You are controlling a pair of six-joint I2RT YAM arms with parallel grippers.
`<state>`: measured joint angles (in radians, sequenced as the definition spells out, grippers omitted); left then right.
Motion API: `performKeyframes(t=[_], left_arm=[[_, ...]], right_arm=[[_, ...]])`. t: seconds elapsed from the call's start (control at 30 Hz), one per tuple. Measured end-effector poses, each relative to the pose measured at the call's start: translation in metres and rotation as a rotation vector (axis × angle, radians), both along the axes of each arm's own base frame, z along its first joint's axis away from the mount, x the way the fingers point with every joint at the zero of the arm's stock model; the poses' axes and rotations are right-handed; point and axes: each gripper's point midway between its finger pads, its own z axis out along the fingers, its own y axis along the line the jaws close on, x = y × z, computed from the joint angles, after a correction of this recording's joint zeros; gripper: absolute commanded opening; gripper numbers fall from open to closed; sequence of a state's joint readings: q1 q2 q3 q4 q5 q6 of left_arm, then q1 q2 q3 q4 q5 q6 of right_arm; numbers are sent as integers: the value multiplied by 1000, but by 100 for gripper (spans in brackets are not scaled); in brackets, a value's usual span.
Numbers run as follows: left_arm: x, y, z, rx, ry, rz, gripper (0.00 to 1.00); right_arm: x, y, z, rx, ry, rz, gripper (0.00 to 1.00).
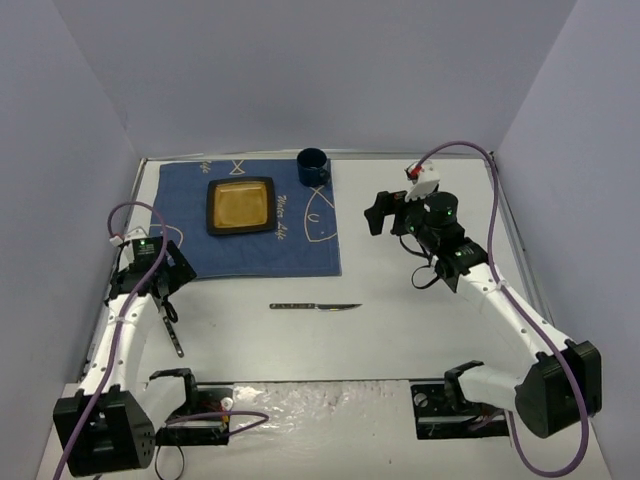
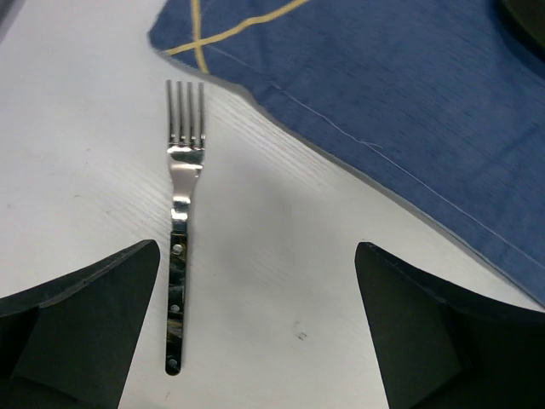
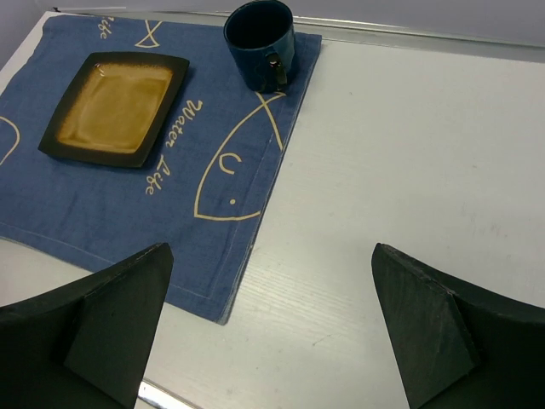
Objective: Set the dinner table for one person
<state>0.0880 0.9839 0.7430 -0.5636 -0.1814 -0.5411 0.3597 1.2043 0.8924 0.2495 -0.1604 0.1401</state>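
Observation:
The white dinner table (image 1: pixel 420 330) carries a dark blue placemat (image 1: pixel 255 225) with fish drawings. On it sit a square dark plate with a yellow centre (image 1: pixel 240 206) and a blue mug (image 1: pixel 313 166). A knife (image 1: pixel 315 306) lies on the bare table in front of the placemat. A fork (image 1: pixel 173 330) lies at the left. My left gripper (image 2: pixel 255 341) is open and empty, hovering over the fork (image 2: pixel 180 221), whose handle lies next to the left finger (image 2: pixel 85 315). My right gripper (image 3: pixel 268 341) is open and empty, above bare table right of the placemat (image 3: pixel 213 221).
Grey walls enclose the table on three sides. The table's metal rim (image 1: pixel 520 235) runs close behind the right arm. In the right wrist view the plate (image 3: pixel 115 106) and the mug (image 3: pixel 260 43) lie far ahead. A shiny metal tip (image 3: pixel 162 399) shows at the bottom edge.

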Motion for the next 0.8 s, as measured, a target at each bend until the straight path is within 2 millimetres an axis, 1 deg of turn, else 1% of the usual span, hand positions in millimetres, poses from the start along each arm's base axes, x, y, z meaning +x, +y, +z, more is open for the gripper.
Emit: performKeyframes(t=[0.13, 0.23, 0.3, 0.43, 0.53, 0.73, 0.8], left_arm=[[-4, 23, -26, -66, 27, 140, 97], [-9, 36, -43, -105, 60, 217, 94], [-5, 42, -50, -117, 69, 237, 92], [2, 43, -67, -140, 101, 241, 87], [4, 42, -77, -151, 127, 242, 79], [2, 44, -86, -166, 151, 263, 64], [1, 44, -87, -172, 154, 268, 57]], right_arm=[[-16, 1, 0, 50, 5, -4, 100], [-31, 10, 2, 70, -1, 24, 100], [-40, 16, 4, 74, -12, 45, 100], [-53, 28, 11, 81, -36, 86, 100], [-60, 35, 18, 84, -55, 108, 100], [-68, 36, 29, 76, -98, 109, 100], [-69, 36, 31, 74, -105, 108, 100]])
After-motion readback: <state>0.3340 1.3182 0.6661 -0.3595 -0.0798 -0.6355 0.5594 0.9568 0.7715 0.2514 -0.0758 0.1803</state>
